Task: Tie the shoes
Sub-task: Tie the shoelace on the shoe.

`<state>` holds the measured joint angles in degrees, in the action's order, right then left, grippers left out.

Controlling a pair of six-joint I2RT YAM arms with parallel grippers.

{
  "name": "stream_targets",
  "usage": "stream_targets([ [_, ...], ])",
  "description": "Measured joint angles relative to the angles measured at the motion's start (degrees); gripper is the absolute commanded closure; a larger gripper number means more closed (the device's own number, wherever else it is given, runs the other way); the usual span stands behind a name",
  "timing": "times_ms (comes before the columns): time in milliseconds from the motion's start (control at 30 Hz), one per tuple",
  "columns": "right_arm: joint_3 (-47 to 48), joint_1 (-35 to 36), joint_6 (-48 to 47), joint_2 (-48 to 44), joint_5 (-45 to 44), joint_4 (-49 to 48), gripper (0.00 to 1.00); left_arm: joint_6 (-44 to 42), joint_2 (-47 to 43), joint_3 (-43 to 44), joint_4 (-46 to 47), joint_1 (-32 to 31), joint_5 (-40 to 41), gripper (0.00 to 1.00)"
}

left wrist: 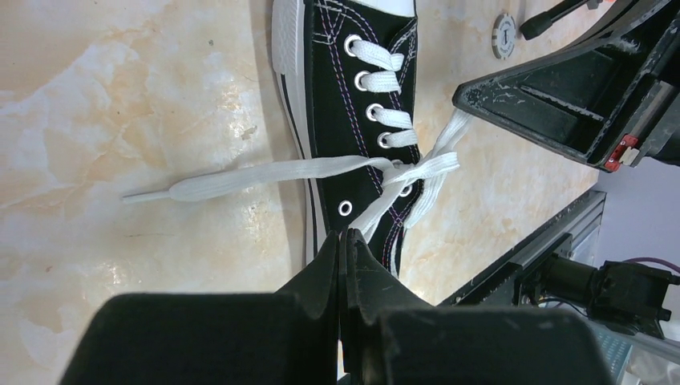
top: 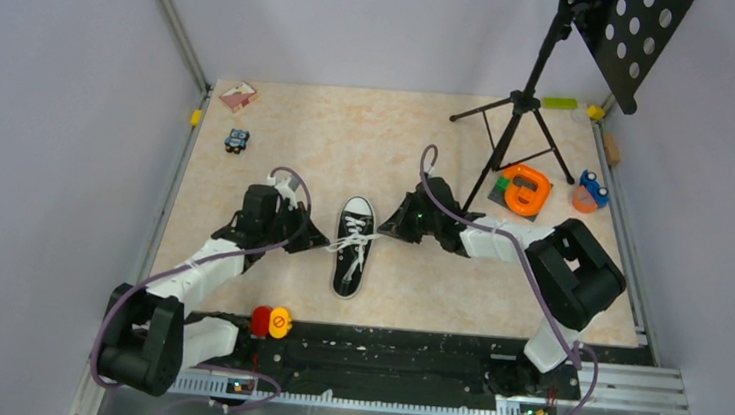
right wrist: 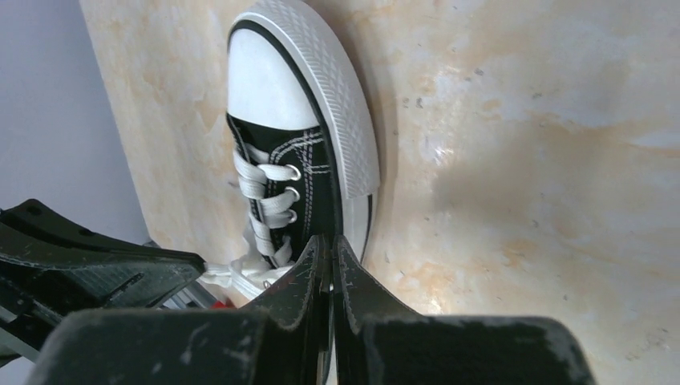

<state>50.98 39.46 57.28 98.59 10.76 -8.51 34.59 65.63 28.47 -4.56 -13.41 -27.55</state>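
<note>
The black sneaker (top: 353, 251) lies mid-table, white toe cap pointing away from the arms. Its white laces (top: 356, 240) cross in a knot over the tongue. My left gripper (top: 318, 241) is at the shoe's left side. In the left wrist view the gripper (left wrist: 345, 234) is shut on a lace strand (left wrist: 377, 212) that runs from the knot. A loose lace end (left wrist: 224, 183) lies on the table to the shoe's left. My right gripper (top: 389, 227) is at the shoe's right side. It is shut (right wrist: 327, 239) on a lace strand (left wrist: 451, 132) drawn out from the knot.
A black tripod (top: 513, 130) with a perforated plate stands at the back right, beside an orange object (top: 526, 189) and a blue and orange toy (top: 592, 191). A small blue toy and a pink card (top: 238, 95) lie back left. Red and yellow buttons (top: 270, 321) sit on the front rail.
</note>
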Motion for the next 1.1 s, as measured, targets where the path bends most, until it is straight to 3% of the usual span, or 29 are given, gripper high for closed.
stream_targets([
  [1100, -5.79, -1.42, 1.46, -2.21, -1.29, -3.50, 1.00, -0.02, -3.63, -2.14, -4.98, 1.42, 3.82, 1.00],
])
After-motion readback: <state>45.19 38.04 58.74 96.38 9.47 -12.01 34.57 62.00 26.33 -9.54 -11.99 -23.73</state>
